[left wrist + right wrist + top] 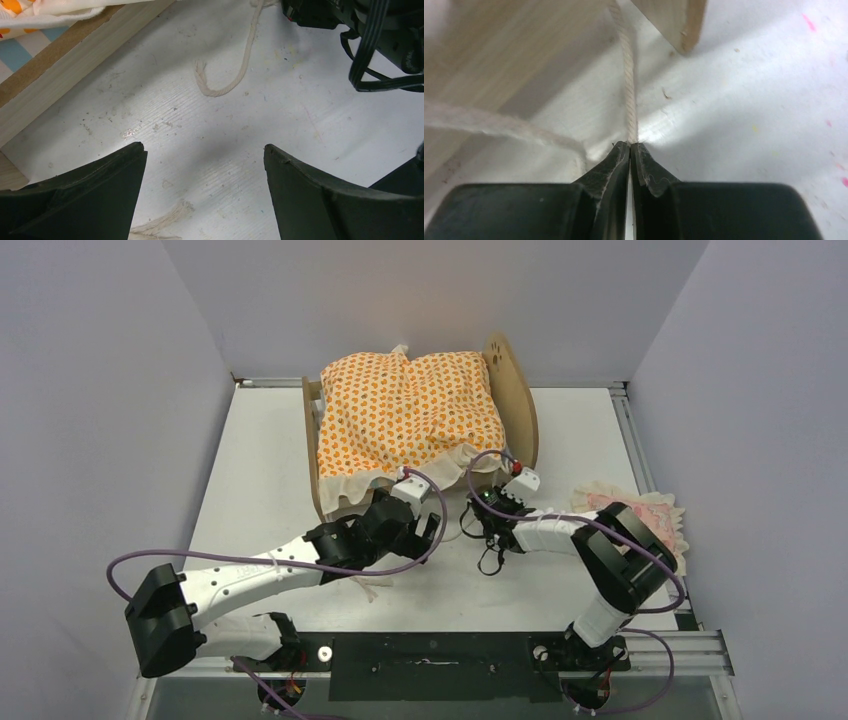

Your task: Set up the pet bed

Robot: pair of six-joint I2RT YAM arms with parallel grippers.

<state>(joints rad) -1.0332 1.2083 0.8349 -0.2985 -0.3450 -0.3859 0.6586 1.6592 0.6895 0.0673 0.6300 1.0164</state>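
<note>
pet bed [517, 390]: back of worktop [250, 480], mattress [410, 410] on it | right gripper [630, 146]: jaws pinched on cord [628, 85] by the frame | left gripper [205, 165]: jaws wide, empty | risk: thin cord may slip the pinch, or a hard tug drags bed askew

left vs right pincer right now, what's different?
The left pincer is open; the right pincer is shut. The left pincer holds nothing, above the table; the right pincer pinches a cream cord running straight toward the pet bed. Both are by the bed's near edge.
</note>
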